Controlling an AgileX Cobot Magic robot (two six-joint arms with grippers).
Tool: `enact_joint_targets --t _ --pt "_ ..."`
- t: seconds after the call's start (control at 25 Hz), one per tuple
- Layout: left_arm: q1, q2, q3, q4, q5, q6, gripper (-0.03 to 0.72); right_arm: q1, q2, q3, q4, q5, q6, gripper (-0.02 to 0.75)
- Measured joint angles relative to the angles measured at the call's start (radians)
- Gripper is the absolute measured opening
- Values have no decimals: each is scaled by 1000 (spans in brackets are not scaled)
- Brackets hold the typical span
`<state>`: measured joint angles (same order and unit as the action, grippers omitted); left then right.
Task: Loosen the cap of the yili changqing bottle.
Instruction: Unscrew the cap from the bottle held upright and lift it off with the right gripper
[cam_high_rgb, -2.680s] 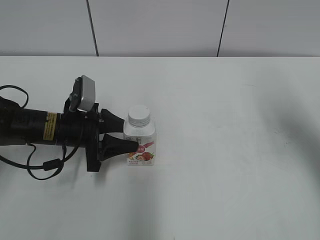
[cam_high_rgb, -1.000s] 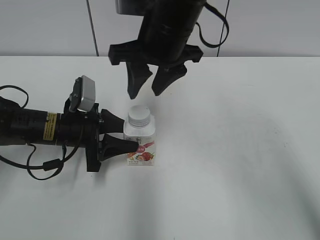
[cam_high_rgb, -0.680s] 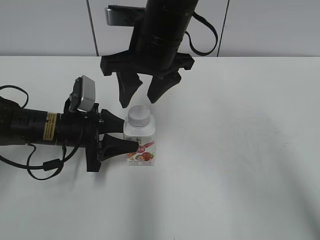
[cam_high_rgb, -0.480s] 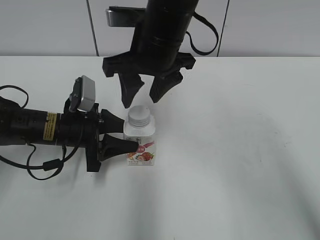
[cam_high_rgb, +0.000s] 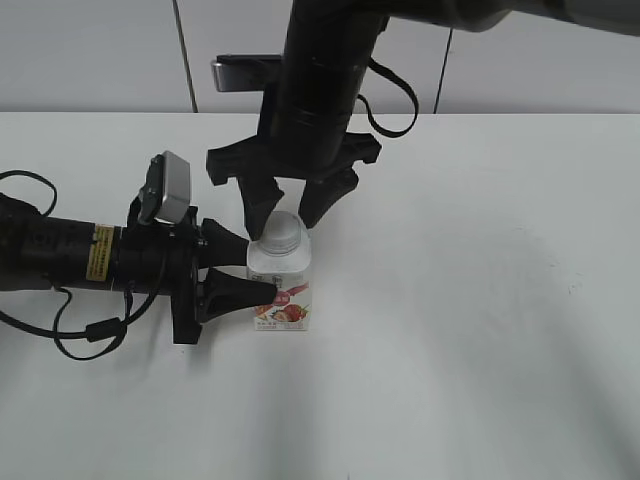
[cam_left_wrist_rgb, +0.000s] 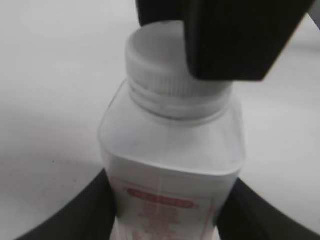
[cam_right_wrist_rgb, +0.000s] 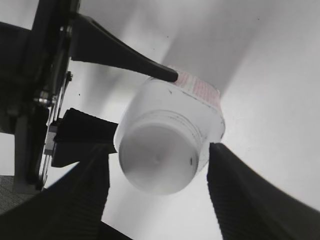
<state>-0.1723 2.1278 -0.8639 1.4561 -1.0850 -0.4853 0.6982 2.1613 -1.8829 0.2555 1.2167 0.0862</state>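
**Cap bracketed, bottle braced**

Beside the yili changqing bottle (cam_high_rgb: 281, 288), the left gripper (cam_high_rgb: 240, 278) clamps its body so it cannot spin. Above it, the right gripper (cam_high_rgb: 287, 210) hangs spread, fingers either side of the cap (cam_high_rgb: 283, 232), not yet gripping.

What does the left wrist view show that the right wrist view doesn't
Only the left wrist view shows the ribbed side of the cap, the neck ring under it, and the bottle's sloped shoulders side-on.

Only the right wrist view shows the cap's flat top from above and the gaps between the open right gripper and the cap.

Both show the yili changqing bottle with its cap on, its red-pink label, the white table, and right gripper fingers at the cap.
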Motion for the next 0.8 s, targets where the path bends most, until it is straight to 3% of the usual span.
enact_joint_targets --t 0.8 --pt "0 0 0 2 1 0 367 7 6 -1 -22 0 -15 470"
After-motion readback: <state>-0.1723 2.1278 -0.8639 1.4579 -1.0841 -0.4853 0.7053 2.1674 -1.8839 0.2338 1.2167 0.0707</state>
